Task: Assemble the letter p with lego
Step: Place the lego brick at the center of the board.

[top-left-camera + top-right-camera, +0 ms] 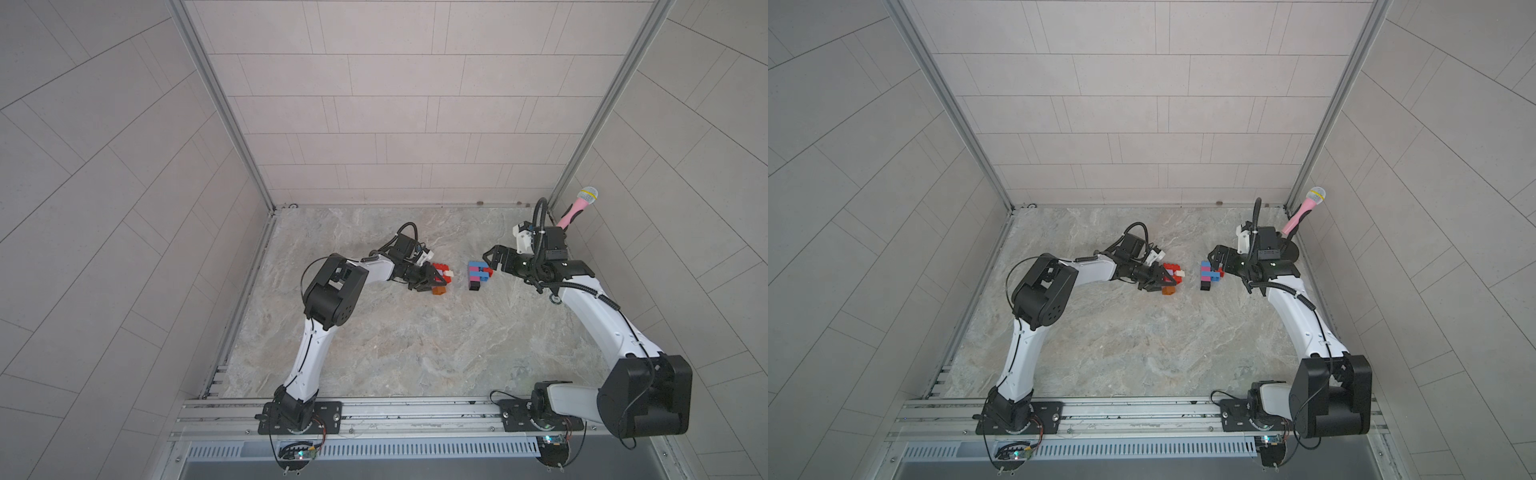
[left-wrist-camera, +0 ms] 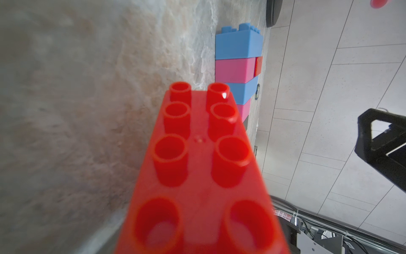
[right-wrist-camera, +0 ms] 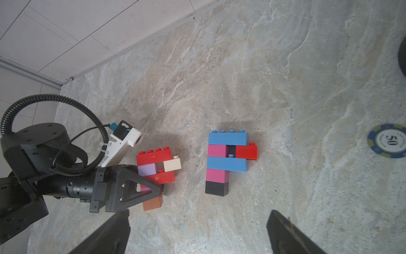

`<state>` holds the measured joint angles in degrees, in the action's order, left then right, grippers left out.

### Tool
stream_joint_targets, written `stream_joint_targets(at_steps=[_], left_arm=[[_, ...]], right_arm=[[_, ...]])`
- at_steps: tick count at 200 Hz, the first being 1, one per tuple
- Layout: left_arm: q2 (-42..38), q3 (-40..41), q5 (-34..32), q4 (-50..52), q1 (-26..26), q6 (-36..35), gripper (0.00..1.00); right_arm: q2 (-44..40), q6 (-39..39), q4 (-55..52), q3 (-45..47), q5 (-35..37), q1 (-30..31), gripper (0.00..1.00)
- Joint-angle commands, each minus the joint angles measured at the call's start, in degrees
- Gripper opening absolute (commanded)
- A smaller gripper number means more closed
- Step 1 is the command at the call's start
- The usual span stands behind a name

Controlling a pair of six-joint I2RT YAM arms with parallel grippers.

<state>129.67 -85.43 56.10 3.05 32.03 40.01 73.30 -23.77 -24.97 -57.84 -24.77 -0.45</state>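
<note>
Left claw (image 3: 159, 189) pinches the red lego (image 3: 153, 159) (right claw (image 3: 200, 211) spread wide near the blue lego (image 3: 227, 138)).

2 top views high overhead, wrist views near, all sharing lego (image 3: 227, 161)

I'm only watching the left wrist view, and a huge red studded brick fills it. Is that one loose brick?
Observer: No. It belongs to a small build with a lilac brick, a cream brick and an orange-brown brick.
Operator: And the blue and pink bricks behind it?
Observer: That second build lies flat, shaped like a letter P.
Operator: Where's the other arm?
Observer: The right gripper hangs open near that P, holding nothing.
</note>
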Motion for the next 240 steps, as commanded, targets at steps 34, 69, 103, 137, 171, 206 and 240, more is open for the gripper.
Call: stream_joint_targets(at_steps=[34, 69, 103, 137, 171, 206, 240], left_arm=[[1.1, -2.6, -3.3, 13.9, -1.8, -7.0, 0.62], [0.9, -2.9, -5.4, 16.5, -3.4, -8.0, 1.0], [1.3, -4.3, -7.1, 19.0, -4.1, -9.1, 1.0], [2.1, -5.4, -9.0, 21.0, -4.1, -9.3, 1.0], [2.2, -8.5, -16.1, 27.9, -3.8, -11.4, 1.0], [1.8, -11.0, -23.7, 33.7, -3.1, -12.6, 1.0], [1.7, -13.2, -30.4, 38.1, -1.4, -13.1, 1.0]], right_arm=[[-0.1, 0.7, -1.1, -1.0, -1.2, -0.5, 1.0], [-0.2, 0.7, -1.0, -0.9, -1.7, -0.7, 1.0], [-0.1, 0.7, -0.8, -0.8, -2.3, -0.7, 1.0], [-0.3, 0.8, -0.7, -0.8, -2.2, -0.8, 0.99], [-0.3, 0.7, -0.8, -0.7, -2.2, -0.9, 1.0], [-0.7, 0.7, -0.7, -0.2, -2.1, -1.3, 1.0], [-1.5, 0.4, -0.3, 0.2, -2.6, -1.4, 1.0]])
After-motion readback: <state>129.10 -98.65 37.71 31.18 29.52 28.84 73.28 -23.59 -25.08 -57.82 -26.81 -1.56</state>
